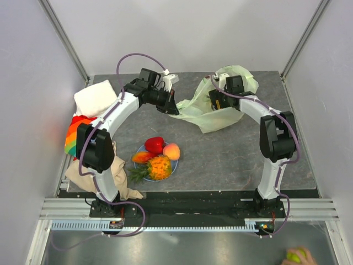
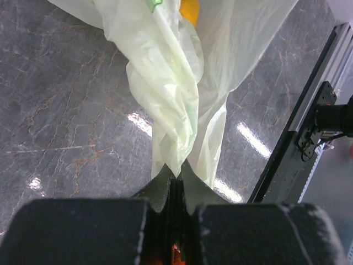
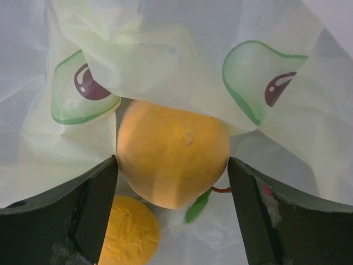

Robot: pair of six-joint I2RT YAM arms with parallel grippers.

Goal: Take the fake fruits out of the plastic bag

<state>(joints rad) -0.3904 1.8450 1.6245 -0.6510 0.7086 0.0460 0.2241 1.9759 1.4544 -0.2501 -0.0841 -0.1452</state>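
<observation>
The pale yellow-green plastic bag [image 1: 215, 107] lies at the back of the table. My left gripper [image 1: 175, 106] is shut on a twisted corner of the bag [image 2: 165, 94], pinched at my fingertips [image 2: 175, 176]. Inside the bag [image 3: 165, 61], my right gripper [image 3: 172, 165] is open, its fingers [image 3: 94, 204] flanking a yellow-orange round fruit [image 3: 174, 152]. A second yellow-orange fruit [image 3: 129, 232] lies below it. On the light-blue plate [image 1: 173, 165] rest a red pepper piece [image 1: 154, 144], a peach [image 1: 171, 150] and the pineapple [image 1: 159, 167].
A white cloth [image 1: 95, 99] lies at the back left, with a rainbow-coloured item [image 1: 74, 135] in front of it. A beige cloth [image 1: 118, 176] sits by the left arm's base. The metal rail [image 2: 298, 132] runs along the table edge.
</observation>
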